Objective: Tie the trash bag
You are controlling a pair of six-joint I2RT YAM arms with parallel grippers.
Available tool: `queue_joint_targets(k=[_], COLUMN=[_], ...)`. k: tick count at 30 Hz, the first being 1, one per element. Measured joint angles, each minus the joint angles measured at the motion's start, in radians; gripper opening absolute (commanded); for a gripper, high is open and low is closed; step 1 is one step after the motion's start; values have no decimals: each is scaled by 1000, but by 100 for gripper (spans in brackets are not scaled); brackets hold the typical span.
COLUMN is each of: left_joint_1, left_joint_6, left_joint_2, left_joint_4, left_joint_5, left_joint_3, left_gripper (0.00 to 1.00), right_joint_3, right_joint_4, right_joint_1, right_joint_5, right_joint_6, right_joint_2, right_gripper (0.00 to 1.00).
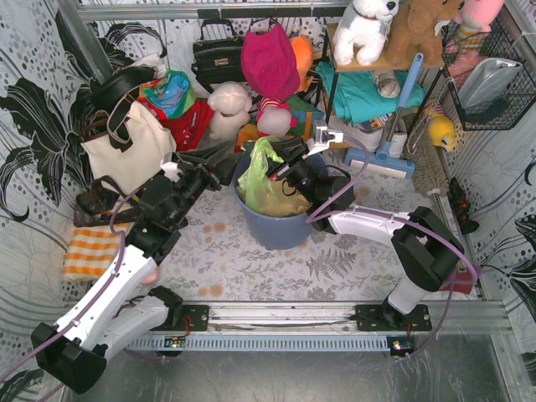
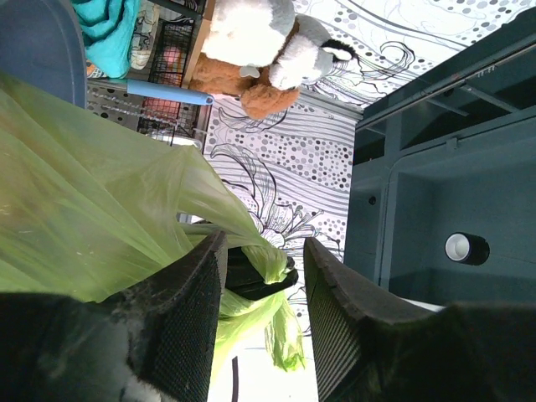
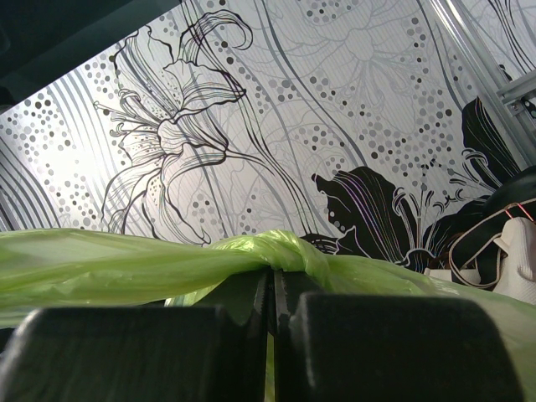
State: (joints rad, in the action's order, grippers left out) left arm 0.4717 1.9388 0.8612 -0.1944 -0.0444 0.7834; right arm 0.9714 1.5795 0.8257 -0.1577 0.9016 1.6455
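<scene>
The trash bag (image 1: 266, 182) is thin light-green plastic and sits in the round blue-grey bin (image 1: 276, 224) at mid table. Its top is gathered into a twisted strip. My right gripper (image 1: 282, 171) is shut on that twist; the wrist view shows the green strip (image 3: 276, 249) draped over the closed fingertips (image 3: 251, 301). My left gripper (image 1: 224, 167) is open just left of the bag. In its wrist view the bag (image 2: 92, 218) fills the left. The right gripper's black tips (image 2: 255, 276) and a loose green tail (image 2: 289, 335) sit between my open fingers (image 2: 188, 318).
A white tote (image 1: 130, 146) and dark bags stand at back left. An orange striped cloth (image 1: 92, 251) lies at the left. Plush toys (image 1: 251, 109) crowd behind the bin. A shelf with toys (image 1: 377, 50), a blue-handled broom (image 1: 402, 109) and a wire basket (image 1: 490, 84) stand at back right.
</scene>
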Motion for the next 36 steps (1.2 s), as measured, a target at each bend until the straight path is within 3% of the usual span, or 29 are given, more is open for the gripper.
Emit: queue_joint_targets(k=[13,19,29,36], left_joint_1=[23,27,29,32], left_joint_6=[28,39,44,50], left_joint_2=[51,54,67,55], left_joint_4=[-81,-129,-159,-177], left_joint_5=[-24,-34,-49,-48], left_joint_3=[2,2,2,-20], left_gripper=[43,31,26,16], right_joint_3=[0,0,0,0], right_joint_4=[0,0,3,4], right_joint_1=[0,0,-1,-1], right_joint_5=[0,0,0,-1], right_joint_6=[0,0,0,0], right_joint_2=[0,0,0,0], right_gripper=[0,0,0,0])
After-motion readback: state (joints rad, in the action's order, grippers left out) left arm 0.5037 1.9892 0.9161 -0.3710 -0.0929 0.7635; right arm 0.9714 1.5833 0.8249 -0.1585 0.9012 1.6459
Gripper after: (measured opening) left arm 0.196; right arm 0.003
